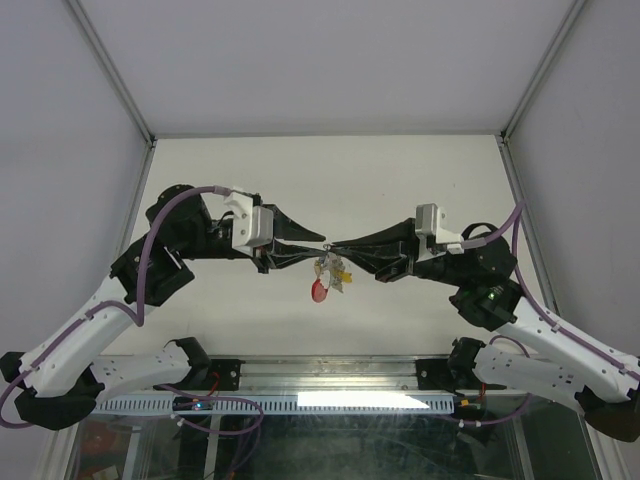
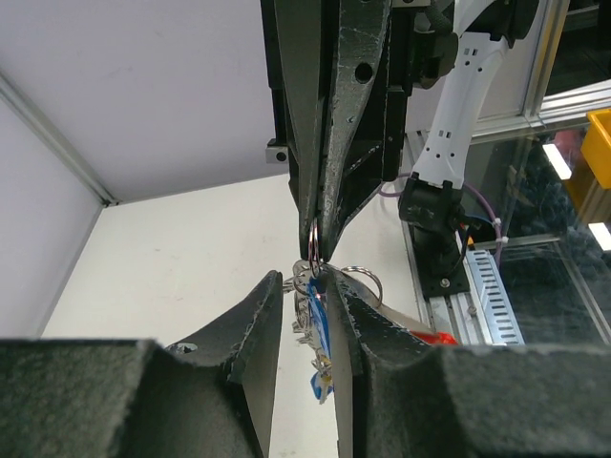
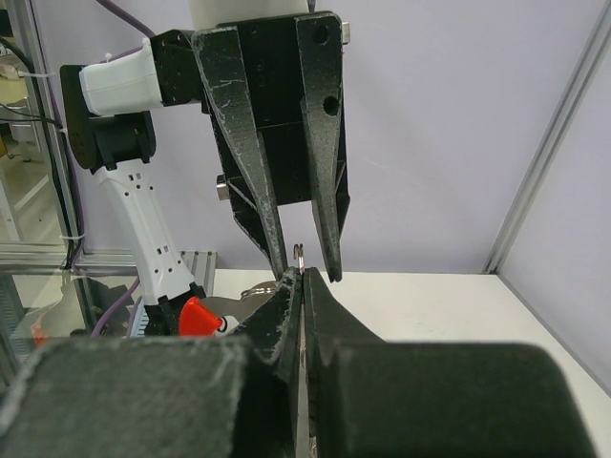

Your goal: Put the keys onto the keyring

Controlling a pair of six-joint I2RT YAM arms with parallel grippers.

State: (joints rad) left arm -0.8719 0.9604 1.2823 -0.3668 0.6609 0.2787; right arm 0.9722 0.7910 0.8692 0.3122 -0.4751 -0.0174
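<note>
Your right gripper (image 3: 299,286) is pinched tight on the keyring (image 3: 299,252), holding it up in mid-air over the table (image 1: 250,330) so the keys (image 1: 331,272) hang loose underneath. Your left gripper (image 2: 307,286) sits nose to nose with it, fingers parted around the ring and the blue key (image 2: 323,334), not clamped on anything I can see. My guess is it's lined up to work a key along the wire while the other side steadies the ring.

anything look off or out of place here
Nothing stands out. The right gripper pinches the keyring in mid-air above the table, the left gripper has its jaws slightly apart around it, and the keys hang below in a bunch.
</note>
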